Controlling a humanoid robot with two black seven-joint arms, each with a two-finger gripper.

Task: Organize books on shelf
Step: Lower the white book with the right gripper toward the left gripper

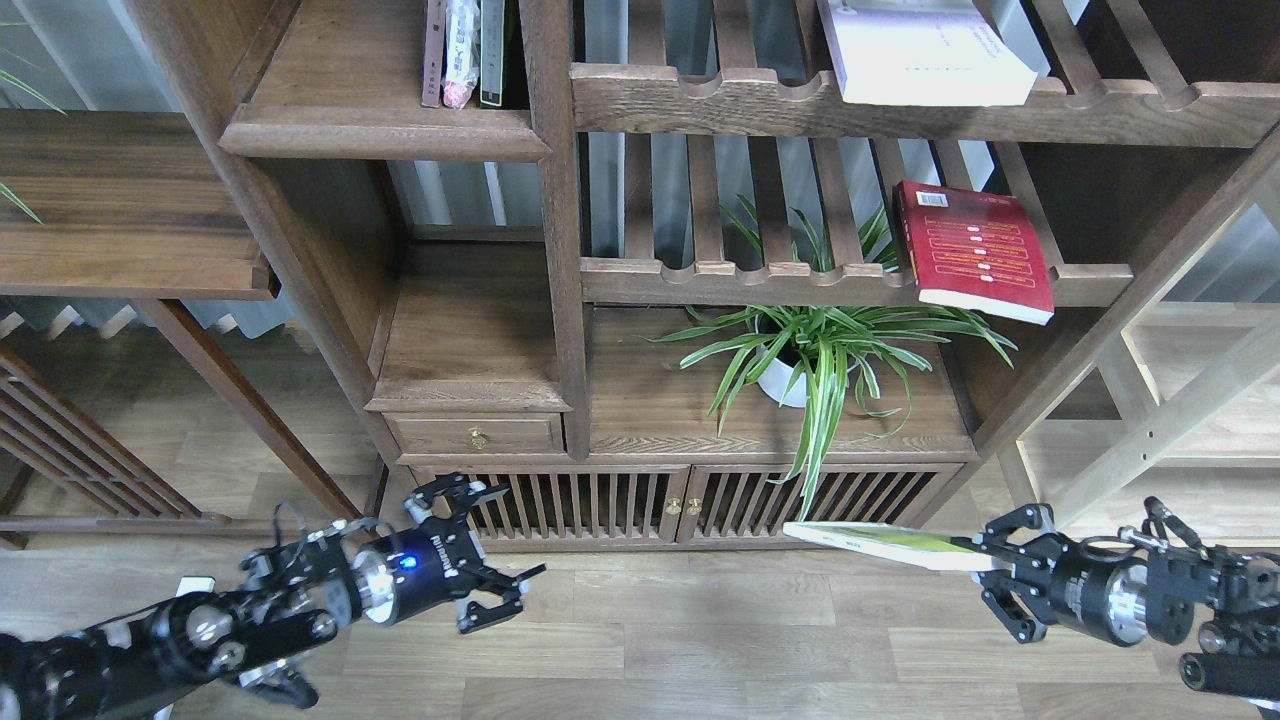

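My right gripper (985, 570) pinches the yellow-green book (880, 543) by one edge, flat and low, ready to lift toward the shelf (380, 130). My left gripper (490, 570) hangs spread, empty.

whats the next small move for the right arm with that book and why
Probably lift the yellow-green book up and leftward toward the solid shelf. The right gripper holds it flat by one end, low before the cabinet doors, while three books stand upright on that shelf, beside open board.
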